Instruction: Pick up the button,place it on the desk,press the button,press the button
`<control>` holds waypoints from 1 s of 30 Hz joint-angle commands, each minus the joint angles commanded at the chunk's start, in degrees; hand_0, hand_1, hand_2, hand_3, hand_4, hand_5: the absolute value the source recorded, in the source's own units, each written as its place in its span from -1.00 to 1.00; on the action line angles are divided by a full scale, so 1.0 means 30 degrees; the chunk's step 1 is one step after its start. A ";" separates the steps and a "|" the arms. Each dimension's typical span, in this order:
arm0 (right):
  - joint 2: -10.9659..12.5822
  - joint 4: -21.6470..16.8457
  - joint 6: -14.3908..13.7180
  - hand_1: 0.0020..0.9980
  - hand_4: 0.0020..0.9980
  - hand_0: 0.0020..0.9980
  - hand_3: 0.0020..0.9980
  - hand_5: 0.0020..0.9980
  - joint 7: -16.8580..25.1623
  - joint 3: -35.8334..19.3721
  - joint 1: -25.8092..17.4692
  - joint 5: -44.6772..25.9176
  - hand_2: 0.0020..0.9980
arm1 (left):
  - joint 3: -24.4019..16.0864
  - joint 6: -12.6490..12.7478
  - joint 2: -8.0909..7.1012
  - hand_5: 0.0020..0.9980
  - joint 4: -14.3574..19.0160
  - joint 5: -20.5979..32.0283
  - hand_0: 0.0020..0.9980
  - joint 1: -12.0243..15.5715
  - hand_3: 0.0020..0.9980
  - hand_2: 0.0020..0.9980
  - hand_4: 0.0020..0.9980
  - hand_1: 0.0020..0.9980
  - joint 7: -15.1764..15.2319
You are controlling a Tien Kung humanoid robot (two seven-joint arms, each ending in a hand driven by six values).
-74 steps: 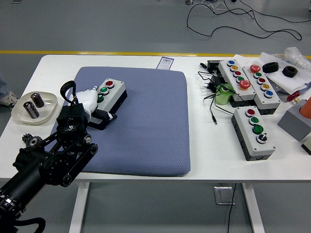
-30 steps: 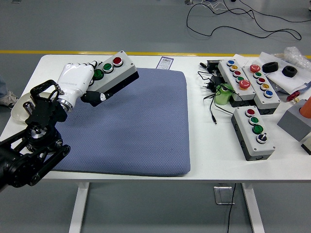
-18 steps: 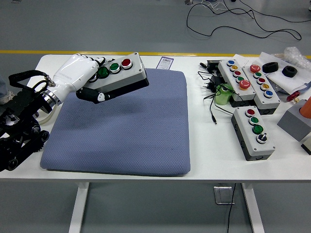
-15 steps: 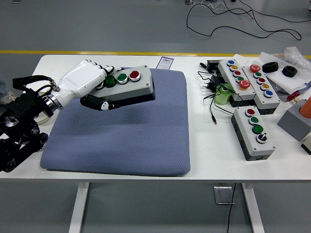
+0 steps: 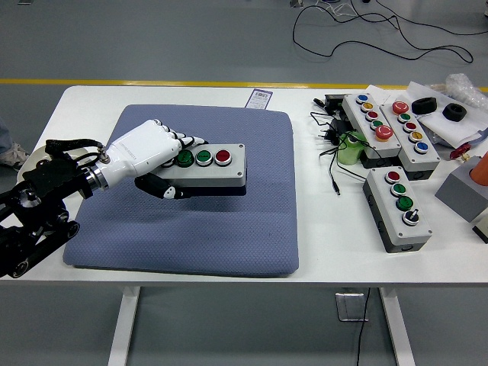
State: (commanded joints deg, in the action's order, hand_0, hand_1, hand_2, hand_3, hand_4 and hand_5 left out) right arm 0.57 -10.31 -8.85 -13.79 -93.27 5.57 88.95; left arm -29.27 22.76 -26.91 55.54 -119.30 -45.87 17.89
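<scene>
A grey button box (image 5: 212, 165) with two green buttons and one red button on top lies level over the middle of the blue mat (image 5: 229, 221). My left hand (image 5: 162, 160), white with black fingertips, is shut on the box's left end, fingers over the top and thumb underneath. A dark shadow sits right under the box, and I cannot tell whether it touches the mat. My right arm is out of the picture.
Three more button boxes (image 5: 397, 206) (image 5: 370, 123) (image 5: 414, 137) stand at the right with black cables (image 5: 332, 145) and a green object (image 5: 351, 148). A white dish (image 5: 34, 156) sits at the left edge behind my arm. Grey blocks and black rings lie far right.
My left hand lifted the button box off the mat's left side, swung it up toward the far edge, then carried it right and down to the mat's middle, levelling it.
</scene>
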 joint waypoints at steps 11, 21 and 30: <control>-0.0017 0.0000 0.0008 0.35 -0.13 0.34 0.19 -0.45 -0.0005 0.0037 -0.0001 0.0085 0.39 | 0.0600 0.0903 0.0279 -1.00 -0.1540 -0.2096 -0.99 -0.0166 -0.35 -1.00 0.39 -1.00 0.0264; -0.0036 0.0000 0.0005 0.35 -0.13 0.34 0.19 -0.44 -0.0018 0.0003 -0.0016 0.0126 0.39 | 0.0699 0.1045 0.0299 -1.00 -0.2688 -0.2348 -0.99 0.0066 -0.35 -1.00 0.41 -1.00 0.0316; -0.0065 0.0000 0.0013 0.35 -0.13 0.34 0.19 -0.44 -0.0059 -0.0053 -0.0095 0.0216 0.39 | 0.0513 0.0601 0.0203 -1.00 -0.2924 -0.2654 -1.00 0.0319 -0.30 -0.96 0.42 -1.00 0.0126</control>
State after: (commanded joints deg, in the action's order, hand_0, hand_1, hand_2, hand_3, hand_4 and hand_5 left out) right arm 0.37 -10.31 -8.82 -13.97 -93.43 5.28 89.60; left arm -27.73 24.57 -26.30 46.76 -127.26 -44.91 18.26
